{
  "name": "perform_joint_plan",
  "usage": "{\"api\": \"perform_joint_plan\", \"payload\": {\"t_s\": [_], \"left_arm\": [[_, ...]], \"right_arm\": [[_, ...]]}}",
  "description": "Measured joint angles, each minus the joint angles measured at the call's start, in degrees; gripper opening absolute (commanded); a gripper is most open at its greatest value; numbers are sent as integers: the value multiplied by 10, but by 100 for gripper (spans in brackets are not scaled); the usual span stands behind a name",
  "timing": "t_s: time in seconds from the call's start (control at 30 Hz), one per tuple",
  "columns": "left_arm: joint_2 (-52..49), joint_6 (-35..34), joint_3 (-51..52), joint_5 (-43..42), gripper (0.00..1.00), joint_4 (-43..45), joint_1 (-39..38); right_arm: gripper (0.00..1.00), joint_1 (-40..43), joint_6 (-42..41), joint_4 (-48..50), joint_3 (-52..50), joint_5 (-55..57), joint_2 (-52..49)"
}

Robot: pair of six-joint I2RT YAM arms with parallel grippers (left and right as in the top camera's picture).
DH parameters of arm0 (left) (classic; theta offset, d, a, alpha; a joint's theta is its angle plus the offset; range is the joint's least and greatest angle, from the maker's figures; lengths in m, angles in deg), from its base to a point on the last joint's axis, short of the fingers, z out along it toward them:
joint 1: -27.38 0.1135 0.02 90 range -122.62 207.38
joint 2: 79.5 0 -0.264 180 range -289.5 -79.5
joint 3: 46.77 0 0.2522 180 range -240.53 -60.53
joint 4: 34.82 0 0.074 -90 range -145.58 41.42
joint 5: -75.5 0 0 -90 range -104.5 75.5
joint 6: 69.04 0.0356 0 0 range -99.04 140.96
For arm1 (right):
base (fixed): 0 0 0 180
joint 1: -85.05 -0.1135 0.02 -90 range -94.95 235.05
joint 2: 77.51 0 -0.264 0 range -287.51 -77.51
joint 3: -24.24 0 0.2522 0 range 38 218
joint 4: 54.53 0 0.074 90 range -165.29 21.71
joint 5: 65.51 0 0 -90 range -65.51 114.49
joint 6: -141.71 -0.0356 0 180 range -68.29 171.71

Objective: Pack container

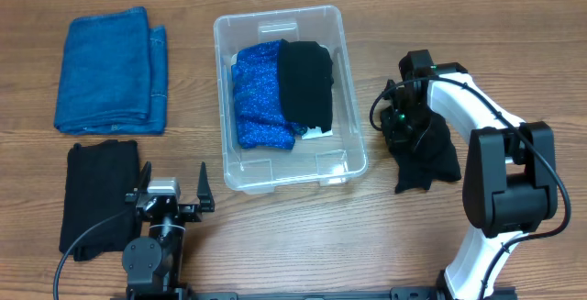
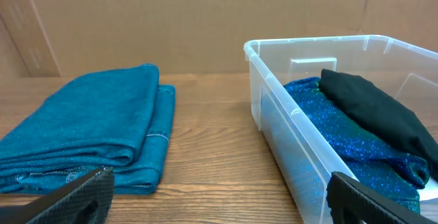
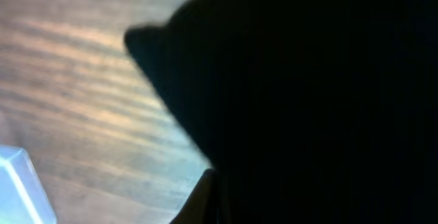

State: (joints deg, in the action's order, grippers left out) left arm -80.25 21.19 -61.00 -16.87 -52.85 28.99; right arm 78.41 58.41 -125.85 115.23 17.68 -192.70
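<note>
The clear plastic container (image 1: 352, 158) stands mid-table and holds a sparkly blue cloth (image 1: 257, 98) and a black cloth (image 1: 305, 80); a white label shows under them. In the left wrist view the container (image 2: 274, 87) is on the right. My right gripper (image 1: 404, 121) is to the right of the container, shut on a bunched black cloth (image 1: 431, 162). That cloth fills the right wrist view (image 3: 308, 80) and hides most of the fingers. My left gripper (image 1: 172, 190) is open and empty at the table's front, its fingers (image 2: 219, 210) wide apart.
A folded blue cloth (image 1: 110, 71) lies at the back left and also shows in the left wrist view (image 2: 89, 128). A folded black cloth (image 1: 96, 194) lies at the front left beside the left arm. A container corner (image 3: 20, 183) shows in the right wrist view.
</note>
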Motion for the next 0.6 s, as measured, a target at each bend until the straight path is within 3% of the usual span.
{"api": "perform_joint_plan", "payload": {"t_s": [0.6], "left_arm": [[0, 0, 0, 0, 100, 0, 0]], "right_arm": [[9, 18, -20, 70, 0, 68, -2]]}}
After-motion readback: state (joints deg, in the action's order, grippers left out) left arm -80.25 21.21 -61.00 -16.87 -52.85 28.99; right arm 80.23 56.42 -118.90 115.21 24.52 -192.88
